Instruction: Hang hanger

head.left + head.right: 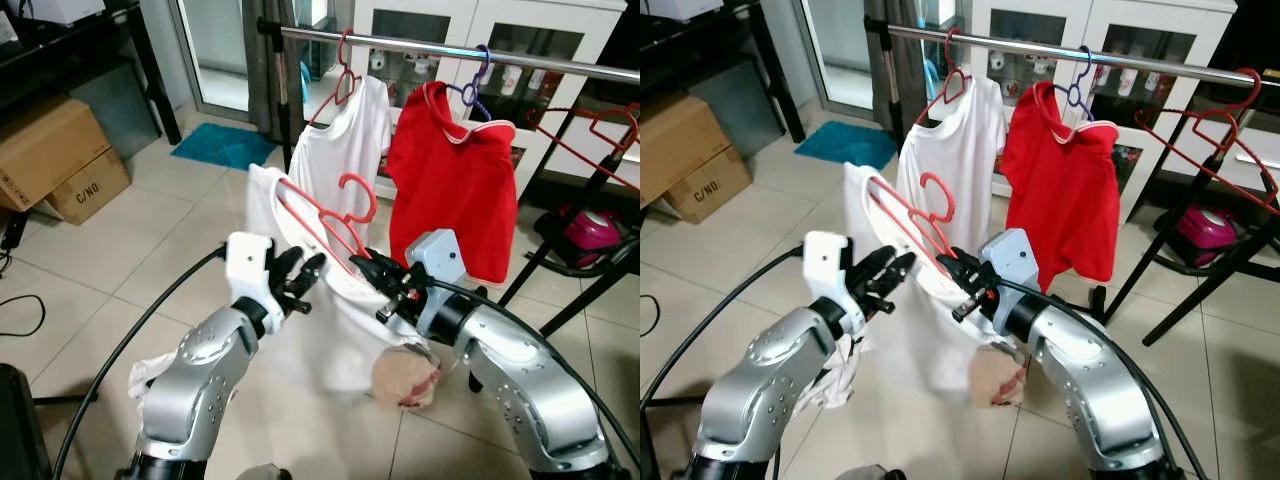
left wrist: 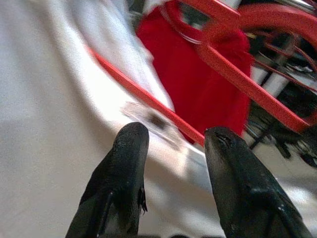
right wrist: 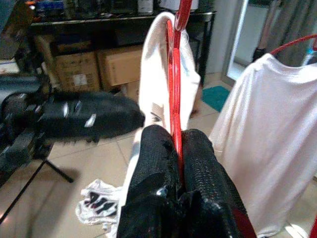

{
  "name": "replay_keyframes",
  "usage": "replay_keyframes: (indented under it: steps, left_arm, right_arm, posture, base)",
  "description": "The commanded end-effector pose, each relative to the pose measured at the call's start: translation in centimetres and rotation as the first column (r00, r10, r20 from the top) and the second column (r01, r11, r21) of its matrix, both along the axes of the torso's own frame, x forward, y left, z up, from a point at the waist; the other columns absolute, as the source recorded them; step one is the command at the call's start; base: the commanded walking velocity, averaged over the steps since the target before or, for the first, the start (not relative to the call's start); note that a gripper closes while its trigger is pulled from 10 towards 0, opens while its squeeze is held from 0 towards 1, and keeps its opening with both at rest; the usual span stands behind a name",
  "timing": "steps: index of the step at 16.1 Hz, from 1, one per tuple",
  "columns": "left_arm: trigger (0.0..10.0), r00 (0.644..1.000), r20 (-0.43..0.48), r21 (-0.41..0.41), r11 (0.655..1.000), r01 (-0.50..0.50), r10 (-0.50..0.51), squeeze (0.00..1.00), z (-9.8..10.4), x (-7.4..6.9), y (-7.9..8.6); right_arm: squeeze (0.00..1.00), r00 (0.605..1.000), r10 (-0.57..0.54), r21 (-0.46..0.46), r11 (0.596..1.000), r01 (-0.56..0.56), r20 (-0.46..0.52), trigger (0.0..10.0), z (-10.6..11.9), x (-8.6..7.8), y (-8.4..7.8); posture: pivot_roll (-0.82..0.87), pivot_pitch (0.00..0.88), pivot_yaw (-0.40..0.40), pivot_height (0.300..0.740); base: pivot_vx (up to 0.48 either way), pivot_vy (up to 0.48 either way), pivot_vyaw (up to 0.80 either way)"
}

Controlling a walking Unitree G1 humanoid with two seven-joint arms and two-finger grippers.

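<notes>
Right gripper (image 1: 372,266) is clamped on the red hanger (image 1: 330,222) carrying a white shirt (image 1: 325,320), held near, below the rail (image 1: 420,47). Left gripper (image 1: 305,275) is parted beside the cloth. Risk: shirt slipping off the tilted hanger during the lift

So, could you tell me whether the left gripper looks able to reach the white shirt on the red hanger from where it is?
Probably yes: the left gripper, fingers open, sits right beside the white shirt with nothing between them.

Home laundry corner: clothes rail (image 1: 450,50), tiled floor (image 1: 120,270), glass-fronted cabinet (image 1: 500,30).
</notes>
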State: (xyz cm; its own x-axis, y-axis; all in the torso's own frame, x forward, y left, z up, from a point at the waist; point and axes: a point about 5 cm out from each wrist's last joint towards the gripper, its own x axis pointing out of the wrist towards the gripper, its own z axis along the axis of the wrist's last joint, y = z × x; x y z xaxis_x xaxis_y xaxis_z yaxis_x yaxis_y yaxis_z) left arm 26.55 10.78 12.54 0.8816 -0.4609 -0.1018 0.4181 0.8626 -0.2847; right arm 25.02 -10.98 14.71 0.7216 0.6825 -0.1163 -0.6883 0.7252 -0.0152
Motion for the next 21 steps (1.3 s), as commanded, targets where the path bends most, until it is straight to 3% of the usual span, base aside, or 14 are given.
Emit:
replay_keyframes:
  steps: [1, 4, 10, 11, 12, 13, 21]
  left_arm:
    - [10.0, 0.998, 0.020, -0.020, 0.998, -0.061, 0.061, 0.00, 0.6, 0.3, 0.8]
    - [10.0, 0.992, -0.020, -0.119, 0.985, -0.123, 0.121, 0.00, 0.7, 0.9, 1.3]
    - [10.0, 0.993, -0.096, -0.182, 0.980, -0.085, 0.068, 0.00, -0.3, 1.6, 0.9]
    - [9.1, 0.993, -0.100, -0.188, 0.979, -0.079, 0.061, 0.00, -0.3, 1.8, 1.0]
    - [1.8, 0.993, -0.104, -0.188, 0.979, -0.075, 0.056, 0.00, -0.4, 2.0, 1.1]
    - [0.0, 0.993, -0.103, -0.190, 0.979, -0.072, 0.054, 0.00, -0.4, 2.1, 1.2]
    - [0.0, 0.997, -0.066, -0.176, 0.984, -0.038, 0.027, 0.00, -0.1, 2.0, 1.0]
  right_arm:
    - [0.00, 0.999, 0.042, 0.029, 0.999, -0.042, 0.021, 0.0, 0.8, -0.2, 0.4]
    - [0.00, 0.997, 0.073, 0.051, 0.996, -0.073, 0.019, 0.0, 0.8, -0.6, 0.7]
    - [0.00, 0.994, 0.102, 0.055, 0.993, -0.103, 0.027, 0.0, 1.2, -1.0, 0.7]
    - [0.00, 0.994, 0.108, 0.055, 0.993, -0.109, 0.028, 0.0, 1.2, -1.0, 0.8]
    - [0.00, 0.993, 0.114, 0.055, 0.992, -0.115, 0.029, 0.0, 1.3, -1.1, 0.9]
    - [0.00, 0.993, 0.116, 0.056, 0.992, -0.118, 0.029, 0.0, 1.3, -1.2, 0.9]
    - [0.00, 0.994, 0.104, 0.048, 0.993, -0.105, 0.015, 0.0, 1.1, -1.2, 0.8]
  posture:
    - [-0.03, 0.000, 0.032, 0.740]
    - [-0.04, 0.000, 0.032, 0.740]
    - [-0.05, 0.000, 0.037, 0.740]
    - [-0.06, 0.000, 0.038, 0.740]
    - [-0.06, 0.000, 0.038, 0.740]
    - [-0.06, 0.000, 0.038, 0.740]
    - [-0.06, 0.000, 0.034, 0.740]
  base:
    - [0.000, 0.000, 0.00]
    - [0.000, 0.000, 0.00]
    - [0.000, 0.000, 0.00]
    - [0.000, 0.000, 0.00]
    - [0.000, 0.000, 0.00]
    - [0.000, 0.000, 0.00]
    - [0.000, 0.000, 0.00]
